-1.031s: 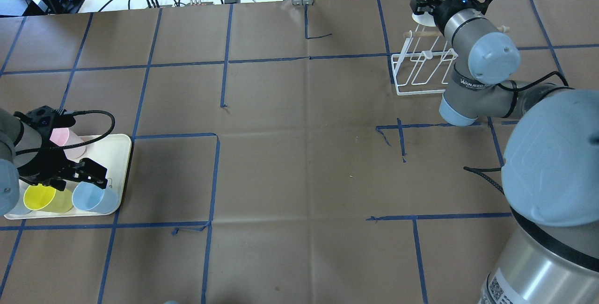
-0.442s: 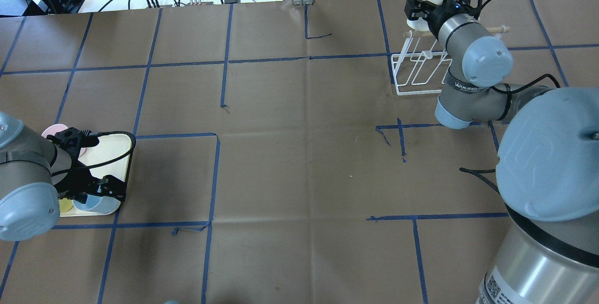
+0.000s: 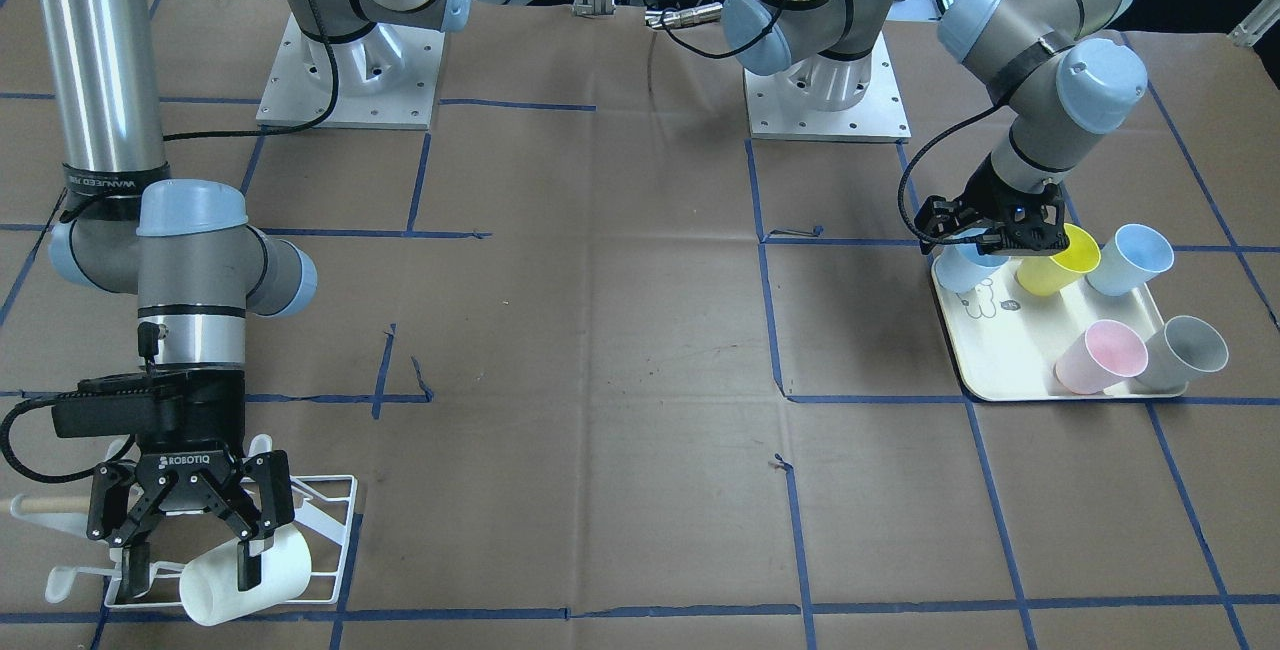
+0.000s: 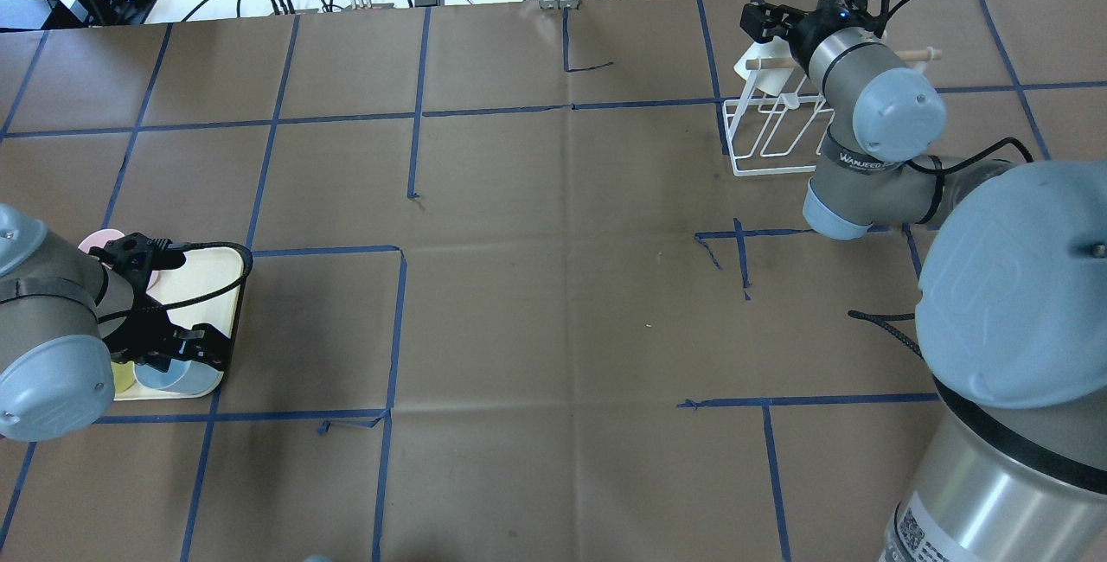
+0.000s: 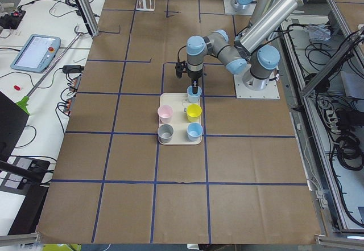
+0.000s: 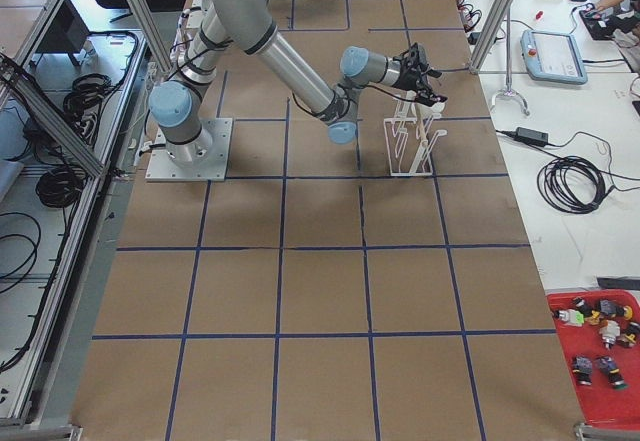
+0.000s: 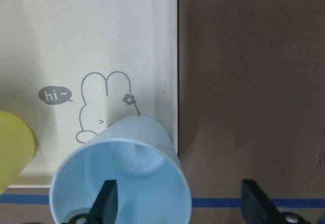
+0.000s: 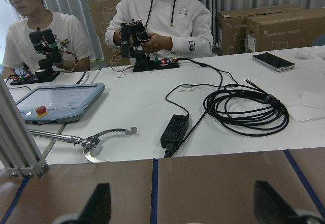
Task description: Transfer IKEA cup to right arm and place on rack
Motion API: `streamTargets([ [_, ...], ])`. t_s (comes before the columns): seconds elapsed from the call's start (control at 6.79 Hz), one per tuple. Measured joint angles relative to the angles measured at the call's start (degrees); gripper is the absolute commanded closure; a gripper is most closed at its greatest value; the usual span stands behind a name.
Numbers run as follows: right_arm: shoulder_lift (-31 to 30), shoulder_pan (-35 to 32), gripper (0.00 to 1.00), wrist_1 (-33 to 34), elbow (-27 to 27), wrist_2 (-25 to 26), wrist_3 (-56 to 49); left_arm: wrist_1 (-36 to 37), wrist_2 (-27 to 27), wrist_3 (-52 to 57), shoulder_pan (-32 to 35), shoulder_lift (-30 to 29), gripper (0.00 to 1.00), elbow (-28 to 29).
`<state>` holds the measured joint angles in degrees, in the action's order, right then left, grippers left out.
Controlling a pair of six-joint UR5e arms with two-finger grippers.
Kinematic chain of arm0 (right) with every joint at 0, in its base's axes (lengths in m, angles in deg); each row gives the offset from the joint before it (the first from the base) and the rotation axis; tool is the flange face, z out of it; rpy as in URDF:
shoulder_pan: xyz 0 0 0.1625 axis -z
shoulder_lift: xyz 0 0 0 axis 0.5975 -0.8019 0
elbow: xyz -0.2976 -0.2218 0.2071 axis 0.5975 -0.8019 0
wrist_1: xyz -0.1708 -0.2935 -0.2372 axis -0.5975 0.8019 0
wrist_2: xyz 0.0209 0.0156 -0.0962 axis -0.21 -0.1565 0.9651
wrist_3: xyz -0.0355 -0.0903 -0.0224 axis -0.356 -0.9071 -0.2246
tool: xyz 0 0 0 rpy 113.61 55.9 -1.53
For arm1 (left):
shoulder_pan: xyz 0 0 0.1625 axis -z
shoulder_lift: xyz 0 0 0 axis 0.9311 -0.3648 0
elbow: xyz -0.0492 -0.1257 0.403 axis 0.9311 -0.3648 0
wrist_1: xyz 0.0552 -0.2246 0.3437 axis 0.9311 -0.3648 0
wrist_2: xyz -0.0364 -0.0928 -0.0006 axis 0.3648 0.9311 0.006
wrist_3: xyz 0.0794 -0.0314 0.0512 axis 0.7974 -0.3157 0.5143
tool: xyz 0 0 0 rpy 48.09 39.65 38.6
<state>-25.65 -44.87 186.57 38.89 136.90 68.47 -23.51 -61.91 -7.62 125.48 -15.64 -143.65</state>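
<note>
A white IKEA cup [image 3: 275, 570] lies tilted on the white wire rack [image 3: 325, 520], at the end by the table's far edge. Just above it, my right gripper [image 3: 190, 555] is open; the right wrist view shows its fingers [image 8: 99, 206] wide apart with nothing between them. In the overhead view that cup [image 4: 749, 61] sits by the wooden dowel under the right gripper [image 4: 768, 23]. My left gripper [image 7: 180, 203] is open and straddles the wall of a light-blue cup [image 7: 127, 183], one finger [image 7: 106, 201] inside it. That cup [image 3: 958, 272] stands at the corner of the cream tray [image 3: 1010, 370].
On the tray also stand a yellow cup [image 3: 1055, 268], another light-blue cup [image 3: 1130, 260], a pink cup [image 3: 1100, 358] and a grey cup [image 3: 1185, 355]. Two people sit at a white table with cables [image 8: 244, 107] beyond the far edge.
The right gripper carried the white cup down and left to the rack and opened; the cup now rests there. The left arm lowered onto the light-blue cup.
</note>
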Motion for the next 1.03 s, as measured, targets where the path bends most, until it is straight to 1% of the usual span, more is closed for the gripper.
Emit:
streamTargets([
  [0.15, -0.33, 0.0, 0.0, -0.05, -0.15, -0.08, -0.09, 0.02, -0.02, 0.86, -0.01, -0.01, 1.0, 0.13],
  [0.44, -3.21, -0.02, 0.0, -1.03, -0.42, -0.16, 0.15, 0.03, -0.08, 3.36, -0.07, -0.21, 1.0, 0.87],
  [0.59, -6.57, -0.28, 0.0, -4.45, -0.22, -0.17, 0.2, -0.83, -0.55, 3.92, -0.09, -0.28, 1.0, 2.83],
  [0.74, -10.44, -0.74, 0.0, -8.98, 0.13, -0.16, 0.25, -3.53, -1.3, 4.11, -0.08, -0.42, 1.0, 6.1],
  [0.88, -14.54, -1.5, 0.0, -11.73, 1.16, -0.21, 0.59, -8.44, -1.74, 4.13, 0.08, -0.65, 1.0, 10.98],
  [1.03, -18.15, -2.93, 0.0, -12.75, 3.14, -0.49, 2.36, -15.33, -1.82, 4.09, 0.67, -1.15, 1.0, 17.7],
])
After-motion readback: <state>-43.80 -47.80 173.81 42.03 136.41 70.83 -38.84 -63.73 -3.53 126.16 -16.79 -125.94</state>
